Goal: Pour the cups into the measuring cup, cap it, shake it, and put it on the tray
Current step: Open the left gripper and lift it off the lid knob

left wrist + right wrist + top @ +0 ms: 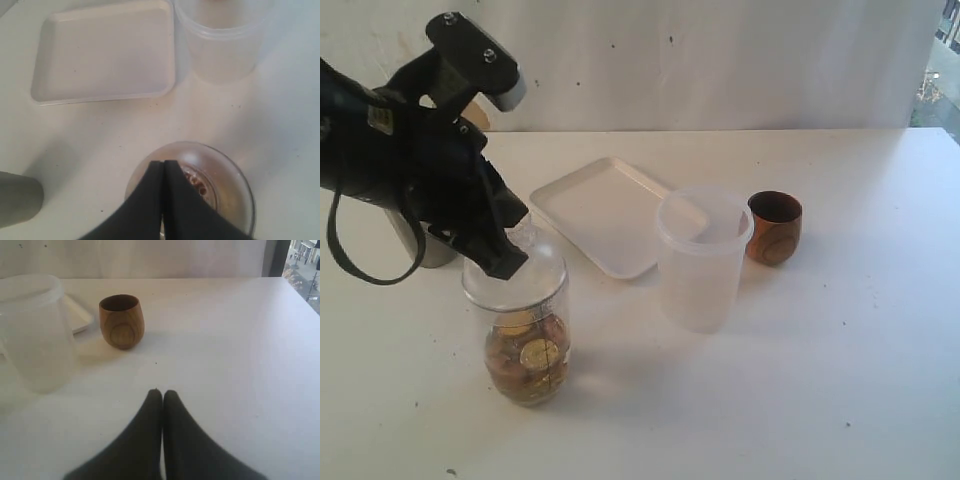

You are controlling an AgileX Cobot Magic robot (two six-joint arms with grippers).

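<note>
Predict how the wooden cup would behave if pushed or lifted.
The wooden cup looks rigid and, being wood, probably light. Its rounded belly narrows to a small base, so a sideways push may tip and roll it. Its smooth side might slip.

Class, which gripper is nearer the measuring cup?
Left. The left gripper is shut and directly above the measuring cup. The right gripper is away from it, over the table, facing the wooden cup, outside the exterior view.
</note>
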